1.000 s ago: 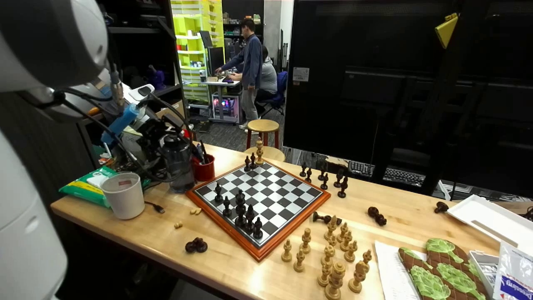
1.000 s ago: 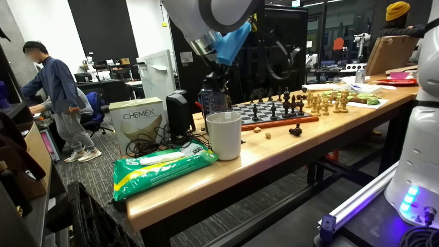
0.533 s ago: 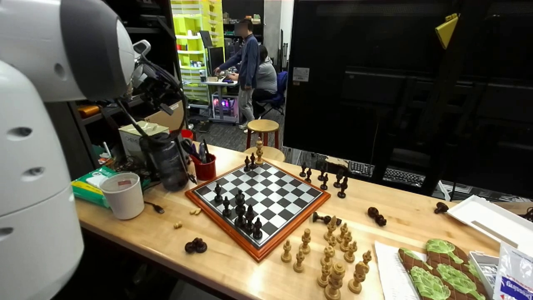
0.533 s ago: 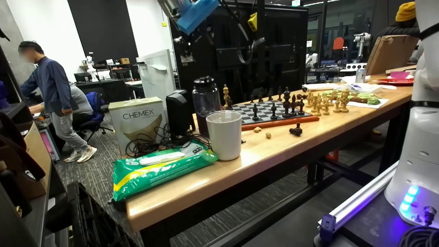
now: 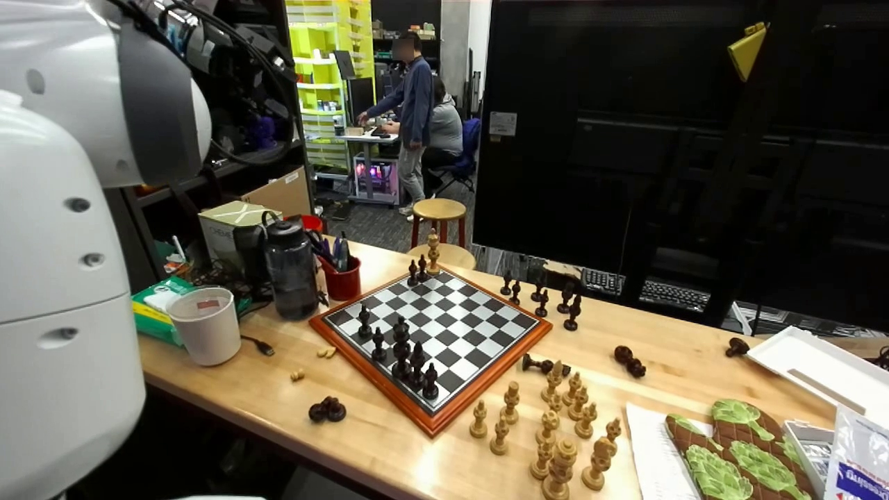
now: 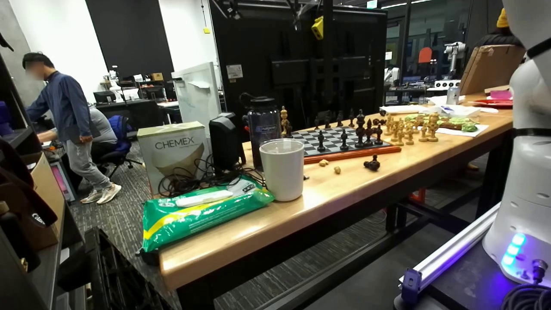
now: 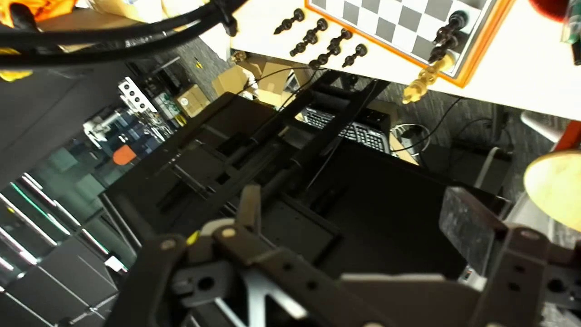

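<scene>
grey bottle (image 5: 292,276) — upright again

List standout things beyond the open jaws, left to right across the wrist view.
Orange-red rounded panel, small brown cardboard box, dark turned chess pieces off the checkered orange-rimmed board, pale-tan turned chess piece, round pale wooden stool seat.

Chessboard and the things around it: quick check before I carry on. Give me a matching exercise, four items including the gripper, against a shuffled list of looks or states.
1. gripper
2. water bottle
3. chessboard
4. soft pack

A. checkered, edged in reddish wood
B. green with yellow
C. open, holding nothing
D. upright, see-through, dark-topped

Pairs: 1-C, 2-D, 3-A, 4-B
</scene>
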